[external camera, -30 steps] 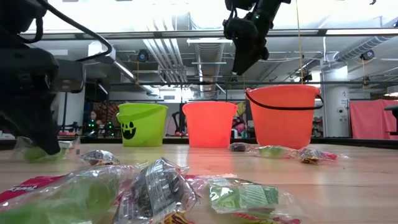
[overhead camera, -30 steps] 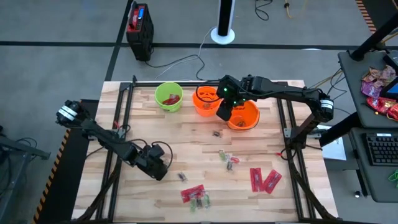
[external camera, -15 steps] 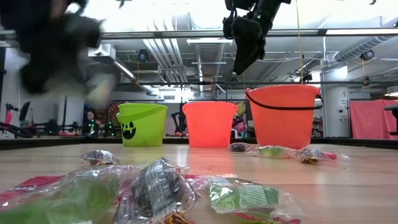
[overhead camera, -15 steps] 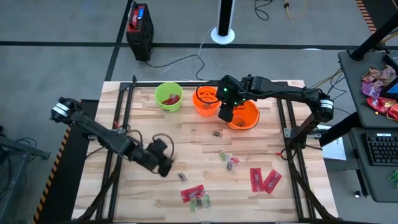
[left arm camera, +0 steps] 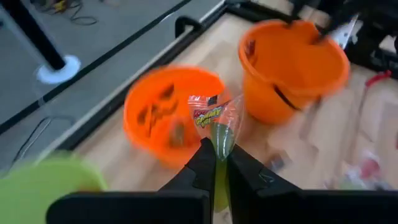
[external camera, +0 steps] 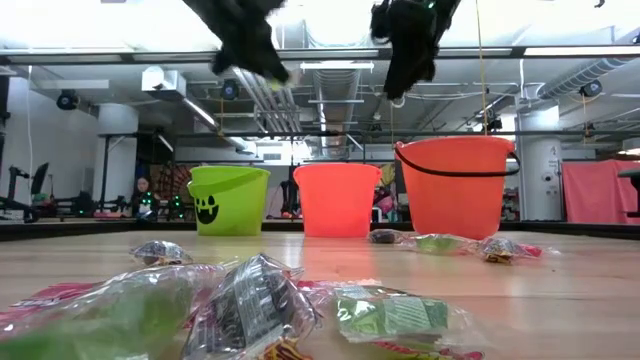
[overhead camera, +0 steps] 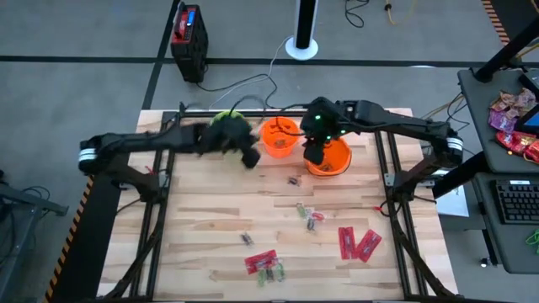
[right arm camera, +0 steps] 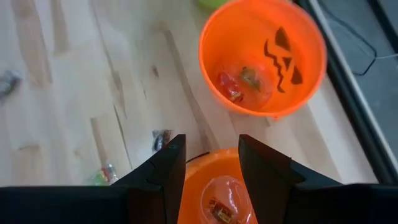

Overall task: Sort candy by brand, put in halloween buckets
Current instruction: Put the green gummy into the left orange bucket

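My left gripper (overhead camera: pixel 249 156) hangs over the table just in front of the lime green bucket (overhead camera: pixel 221 120) and beside the jack-o'-lantern bucket (overhead camera: pixel 278 137), shut on a green-and-red wrapped candy (left arm camera: pixel 216 123). My right gripper (overhead camera: pixel 313 154) stands open with nothing between its fingers, above the wider orange bucket (overhead camera: pixel 335 160); its wrist view shows sweets on the floor of both orange buckets. Loose candy lies on the table: red packets (overhead camera: pixel 358 242), green pieces (overhead camera: pixel 308 213) and a brown mini (overhead camera: pixel 293 179). My left gripper pinches one end of the candy's clear wrapper (left arm camera: pixel 216 149) between its two fingers (left arm camera: pixel 202 167). The fingers come slanting down from the table's left. The rest of the candy sticks out beyond the fingertips, lifted clear of the table.
A black frame (overhead camera: pixel 171 160) runs along the table's left, right and far edges. On the floor beyond it stand a red-and-black unit (overhead camera: pixel 189 34) and a white post (overhead camera: pixel 301 34). A side desk at the right holds pink and red bags (overhead camera: pixel 512 114). A person (external camera: pixel 140 196) shows far behind.
My left gripper has risen from the table's near left part and swung quickly toward the far edge, arriving by the green and jack-o'-lantern buckets; the green-and-red candy has come up with it, clear of the table. My right gripper has edged slightly upward over the wider orange bucket.
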